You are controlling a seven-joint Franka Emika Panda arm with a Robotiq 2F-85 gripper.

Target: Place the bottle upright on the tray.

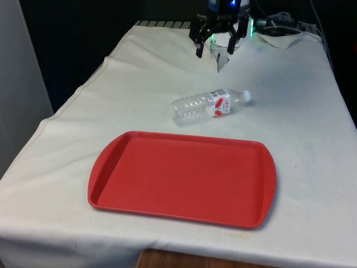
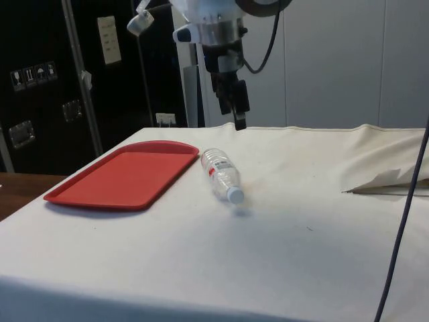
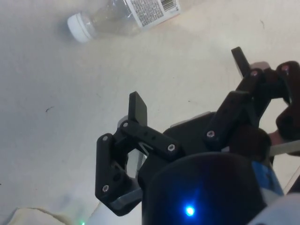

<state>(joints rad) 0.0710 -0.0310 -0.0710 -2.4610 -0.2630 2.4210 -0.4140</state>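
Bottle point(image 1: 207, 105) lies flat on bench, well below spread fingers point(image 1: 199, 49) — nothing held. Best descend, straddle the mid-body — then tip upright onto tray point(image 1: 184, 177).

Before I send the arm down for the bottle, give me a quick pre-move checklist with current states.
1. Gripper open and holding nothing: ok.
2. Bottle graspable, lying on its side on the cloth, cap on: ok.
3. Gripper over the bottle: not ok, it hangs above the cloth beyond it.
4. Tray bare for placing: ok.
5. Bottle apart from the tray's rim: ok.
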